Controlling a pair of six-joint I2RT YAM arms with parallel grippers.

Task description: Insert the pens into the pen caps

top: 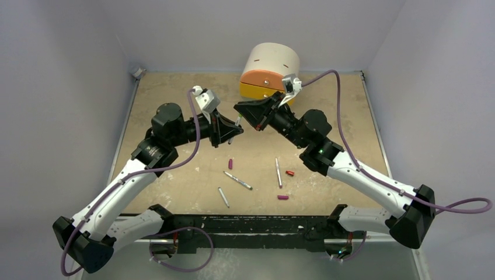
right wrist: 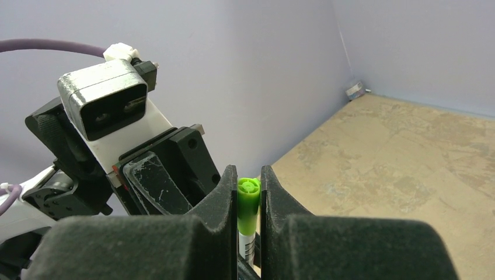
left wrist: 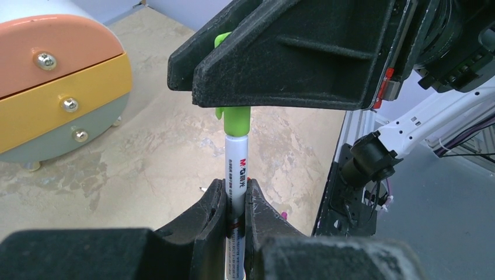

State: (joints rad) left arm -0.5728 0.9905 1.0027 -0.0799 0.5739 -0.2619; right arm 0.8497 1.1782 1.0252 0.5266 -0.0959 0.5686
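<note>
L tool [left wrist: 235, 189] clamped tight on pen [left wrist: 236, 154]. R tool [right wrist: 249, 175] pinched on green cap [right wrist: 248, 201]; cap sits on pen's end, mid-air above bench [top: 175, 99]. Bench tan, mottled; walls [top: 58, 87] pale lilac. Three loose pens [top: 237, 180], red cap [top: 290, 173], two magenta caps [top: 230, 164] lie near centre. Drawer unit [top: 265, 73] at far edge. L arm [top: 125, 181] & R arm [top: 362, 175] reach inward, tools nose to nose.

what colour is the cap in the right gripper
The cap is lime green, clearest in the right wrist view.
</note>
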